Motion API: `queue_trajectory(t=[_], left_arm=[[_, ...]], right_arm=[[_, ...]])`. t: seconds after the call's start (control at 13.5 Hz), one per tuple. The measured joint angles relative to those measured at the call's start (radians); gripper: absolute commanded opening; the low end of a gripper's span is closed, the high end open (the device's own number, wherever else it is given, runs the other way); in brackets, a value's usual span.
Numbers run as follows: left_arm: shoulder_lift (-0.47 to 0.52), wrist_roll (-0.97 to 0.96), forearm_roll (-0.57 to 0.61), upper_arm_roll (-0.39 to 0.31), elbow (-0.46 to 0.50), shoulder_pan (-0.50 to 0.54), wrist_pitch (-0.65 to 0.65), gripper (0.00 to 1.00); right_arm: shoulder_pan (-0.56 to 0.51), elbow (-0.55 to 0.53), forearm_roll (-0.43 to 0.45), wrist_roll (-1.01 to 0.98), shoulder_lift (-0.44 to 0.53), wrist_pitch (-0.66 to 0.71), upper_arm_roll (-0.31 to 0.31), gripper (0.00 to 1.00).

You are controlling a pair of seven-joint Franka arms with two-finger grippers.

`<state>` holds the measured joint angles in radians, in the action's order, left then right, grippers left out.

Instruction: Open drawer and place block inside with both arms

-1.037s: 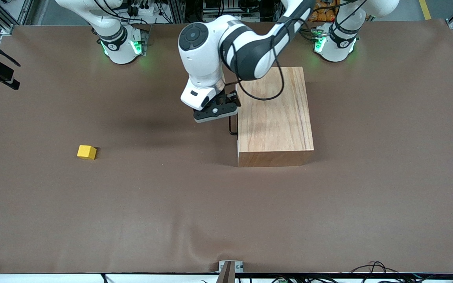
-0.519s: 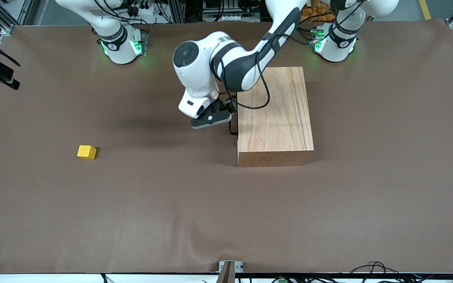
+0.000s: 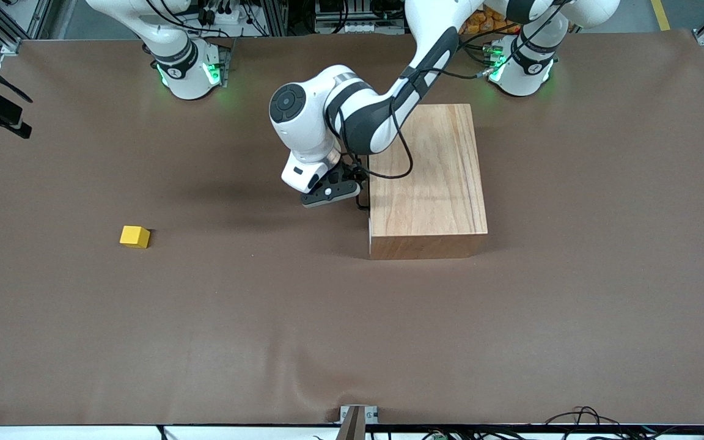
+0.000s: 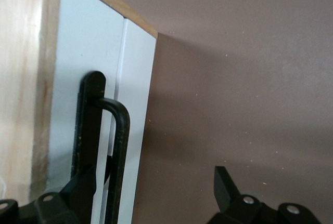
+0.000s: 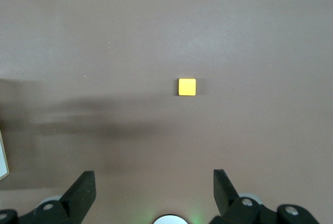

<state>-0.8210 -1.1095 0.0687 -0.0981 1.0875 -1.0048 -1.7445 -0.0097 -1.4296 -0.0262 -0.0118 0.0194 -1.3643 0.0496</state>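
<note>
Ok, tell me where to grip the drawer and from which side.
Grip the handle, the thin black loop standing off the drawer front. Come from in front of the panel, toward the right arm's end, as the open left gripper does, one finger each side of the bar.

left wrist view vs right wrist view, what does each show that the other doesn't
Only the left wrist view shows the thin black loop handle on the white drawer front panel of the light wood box, with the open left gripper at it, one finger against the panel.

Only the right wrist view shows the small yellow cube, lying free, far below the open right gripper.

Both show the brown table cover.
</note>
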Motion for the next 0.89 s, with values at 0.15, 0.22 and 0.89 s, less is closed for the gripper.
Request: queue_trajectory(t=[0.15, 0.22, 0.89], left_arm=[[-0.012, 0.0, 0.0, 0.0, 0.001, -0.012, 0.004, 1.0], [-0.019, 0.0, 0.001, 0.0, 0.001, -0.015, 0.004, 1.0], [-0.037, 0.01, 0.017, 0.0, 0.001, -0.017, 0.005, 1.0]], right_arm=[[0.0, 0.0, 0.0, 0.0, 0.0, 0.001, 0.0, 1.0], [-0.001, 0.0, 0.0, 0.0, 0.0, 0.001, 0.0, 1.0], [-0.006, 0.0, 0.0, 0.0, -0.001, 0.002, 0.001, 1.0]])
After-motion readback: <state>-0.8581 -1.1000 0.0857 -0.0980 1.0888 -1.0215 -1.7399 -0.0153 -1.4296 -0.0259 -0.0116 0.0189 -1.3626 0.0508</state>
